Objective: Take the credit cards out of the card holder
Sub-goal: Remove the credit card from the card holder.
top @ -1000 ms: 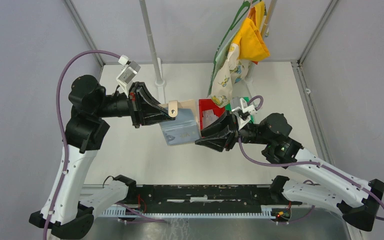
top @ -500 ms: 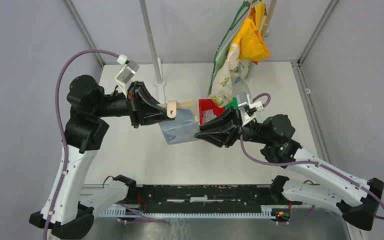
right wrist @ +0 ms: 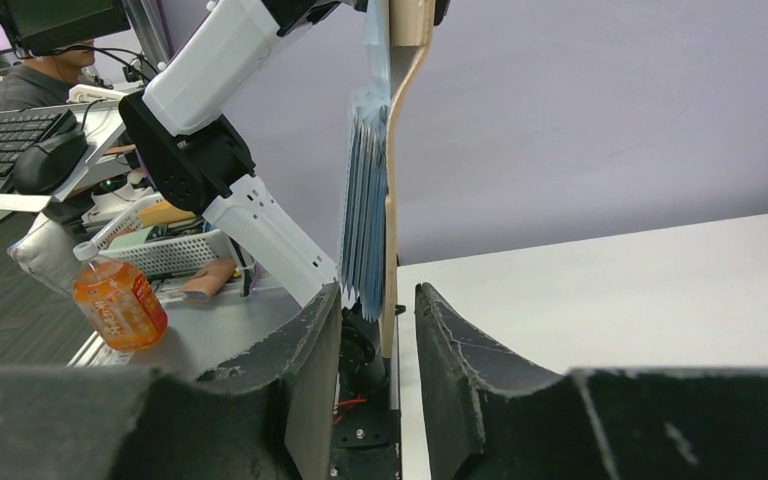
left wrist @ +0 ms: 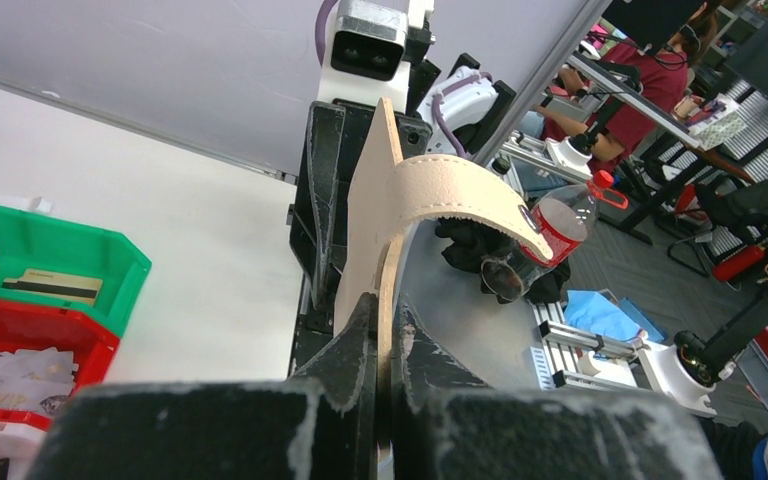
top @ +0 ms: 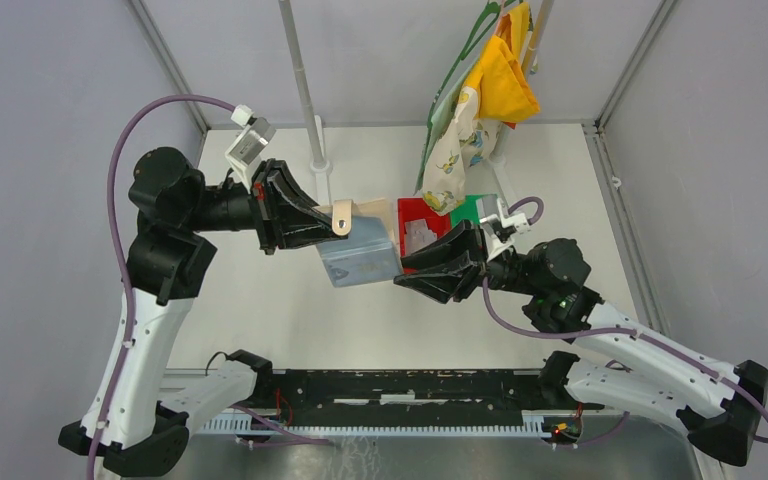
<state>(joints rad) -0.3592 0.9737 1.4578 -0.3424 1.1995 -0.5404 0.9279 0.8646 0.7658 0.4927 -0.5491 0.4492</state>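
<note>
The left gripper [top: 343, 226] is clamped tight on the tan edge of the holder [top: 363, 255], holding it upright above the middle of the counter [top: 260, 300]; in the left wrist view its fingers [left wrist: 360, 335] pinch the tan panel [left wrist: 370, 220], and the strap tab [left wrist: 460, 190] curls off to the right above them. The right gripper [top: 407, 268] meets the holder's other edge from the right; its jaws are partly apart, one on each side of that edge, with a stack of blue sleeves [right wrist: 363, 200] and the tan panel between them and a sliver of gap beside the tan. Further back, just behind the right gripper, a red bin [top: 407, 207] holds pale cards [top: 418, 238]; a green bin [top: 475, 208] sits beside it; patterned cloths [top: 460, 150] hang over the far edge.
</note>
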